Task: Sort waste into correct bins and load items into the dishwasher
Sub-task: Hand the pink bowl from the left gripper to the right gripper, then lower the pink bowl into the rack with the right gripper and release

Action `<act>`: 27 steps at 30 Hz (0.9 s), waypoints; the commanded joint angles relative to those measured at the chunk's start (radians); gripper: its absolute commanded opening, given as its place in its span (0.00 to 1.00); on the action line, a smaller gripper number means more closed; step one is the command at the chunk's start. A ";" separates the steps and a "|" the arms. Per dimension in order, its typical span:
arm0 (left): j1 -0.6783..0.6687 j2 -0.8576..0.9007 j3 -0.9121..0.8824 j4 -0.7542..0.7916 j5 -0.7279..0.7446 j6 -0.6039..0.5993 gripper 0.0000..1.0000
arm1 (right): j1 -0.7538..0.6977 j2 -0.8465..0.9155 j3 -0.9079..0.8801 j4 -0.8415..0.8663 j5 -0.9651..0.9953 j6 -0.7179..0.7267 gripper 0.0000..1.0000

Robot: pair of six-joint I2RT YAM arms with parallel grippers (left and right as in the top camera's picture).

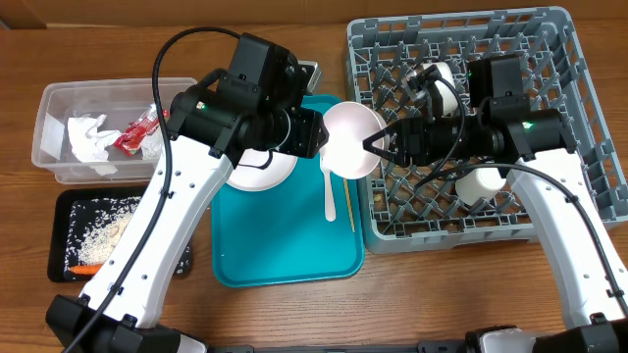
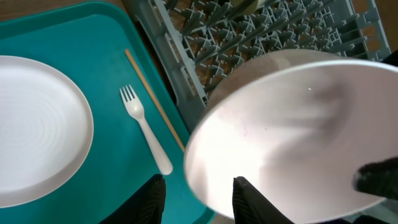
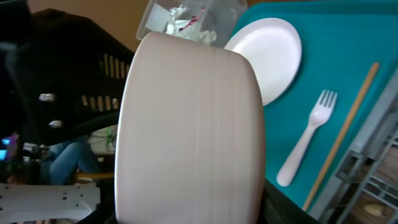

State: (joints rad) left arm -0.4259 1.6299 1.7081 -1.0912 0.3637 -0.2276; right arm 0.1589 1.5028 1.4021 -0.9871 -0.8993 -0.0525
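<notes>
A pale pink bowl (image 1: 351,137) hangs tilted in the air between the teal tray and the dishwasher rack (image 1: 579,59). My right gripper (image 1: 376,144) is shut on its right rim, and the bowl (image 3: 193,124) fills the right wrist view. My left gripper (image 1: 322,135) stands open at the bowl's left edge. In the left wrist view its fingers (image 2: 160,186) are spread apart, with the bowl's rim (image 2: 292,130) passing between them. A white plate (image 1: 260,169), a white fork (image 1: 330,191) and a tan chopstick (image 1: 347,201) lie on the tray.
The clear tub (image 1: 59,98) at far left holds napkins (image 1: 88,137) and a red wrapper (image 1: 137,129). The black tray (image 1: 69,211) below it holds rice (image 1: 103,230) and a carrot (image 1: 86,268). A white cup (image 1: 437,78) and a white bowl (image 1: 481,184) sit in the rack.
</notes>
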 commanded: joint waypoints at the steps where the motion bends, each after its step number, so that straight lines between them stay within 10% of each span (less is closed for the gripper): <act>1: -0.006 -0.009 0.013 0.003 -0.001 0.026 0.38 | 0.003 -0.003 0.004 0.013 0.099 0.000 0.43; 27: -0.006 -0.009 0.013 -0.030 -0.054 0.048 0.39 | 0.003 -0.003 0.004 0.042 1.131 0.000 0.42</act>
State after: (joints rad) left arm -0.4259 1.6299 1.7081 -1.1149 0.3286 -0.2020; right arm 0.1589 1.5028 1.4021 -0.9539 0.0109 -0.0528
